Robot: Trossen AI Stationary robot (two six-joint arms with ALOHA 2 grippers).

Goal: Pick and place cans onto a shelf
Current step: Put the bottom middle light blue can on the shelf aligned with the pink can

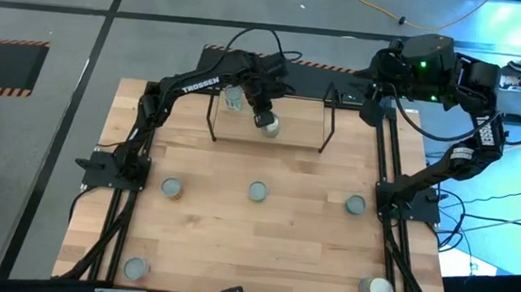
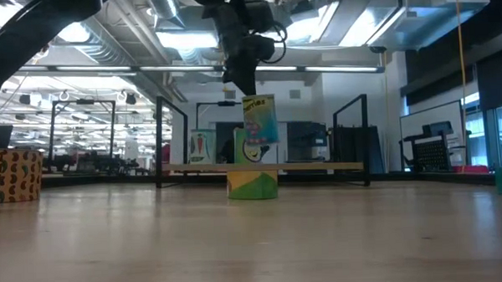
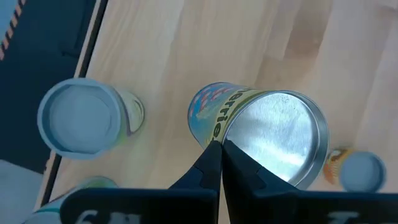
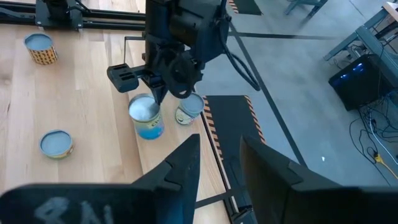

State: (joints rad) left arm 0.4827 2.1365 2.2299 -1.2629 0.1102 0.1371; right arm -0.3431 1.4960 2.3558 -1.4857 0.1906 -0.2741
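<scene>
You've got the left gripper (image 3: pixel 219 148) pinched on the rim of the blue-and-yellow tin can (image 3: pixel 261 134), suspended above the low wooden wire-framed shelf (image 1: pixel 271 128) for placing, while the right gripper (image 4: pixel 219 163) waits beside it, jaws partly open.

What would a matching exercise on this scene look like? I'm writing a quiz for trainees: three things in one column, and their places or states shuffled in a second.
Things:
1. left hand
2. right hand
3. middle can

Places or states:
A. open, waiting at the far right
B. upright at the centre of the table
C. shut on the rim of the held can, over the shelf

Pairs: 1-C, 2-A, 3-B
</scene>
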